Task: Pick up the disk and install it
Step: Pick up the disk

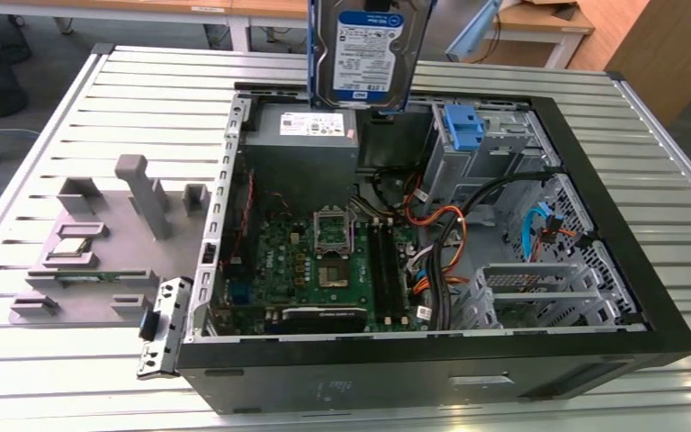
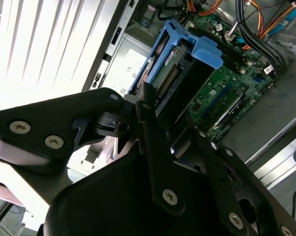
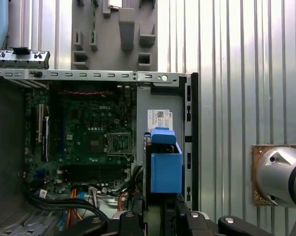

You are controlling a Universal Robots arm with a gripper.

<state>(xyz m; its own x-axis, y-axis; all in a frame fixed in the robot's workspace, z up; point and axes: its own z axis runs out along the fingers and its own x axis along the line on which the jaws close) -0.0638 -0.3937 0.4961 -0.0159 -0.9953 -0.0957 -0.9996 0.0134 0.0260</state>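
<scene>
disk (image 1: 363,54) first: in the exterior view we see it hanging up high, standing on its end, above the far side of the open computer case (image 1: 442,364). its white and blue label faces this camera and its blue frame runs down both sides. right under it sits a grey box (image 1: 303,144). the drive cage (image 1: 496,157) with the blue bracket (image 1: 462,126) on top is near it, toward the exterior view's right. we think it is held this high so it can pass over the side of the case and the wires (image 1: 442,225) without bumping. a grey holder (image 1: 105,234) rests on the metal table (image 1: 141,90), toward the exterior view's left of the case.

in the second wrist view the gripper (image 2: 160,110) is closed around the disk (image 2: 174,73), with black fingers (image 2: 150,128) on either side of it. it grips one end, and the blue handle (image 2: 206,51) is at the other end, the one that points down toward the case, where the green board (image 2: 226,93) shows. we think that grip keeps the far end free.

in the first wrist view we look down along the disk (image 3: 165,167) from the gripper (image 3: 160,216). the disk hangs over the grey box (image 3: 157,118), just beside the edge of the computer case (image 3: 192,147), and the green board (image 3: 89,137) lies off to one side. the task looks partly done to us: the disk is picked up, and it is not yet in the cage.
</scene>
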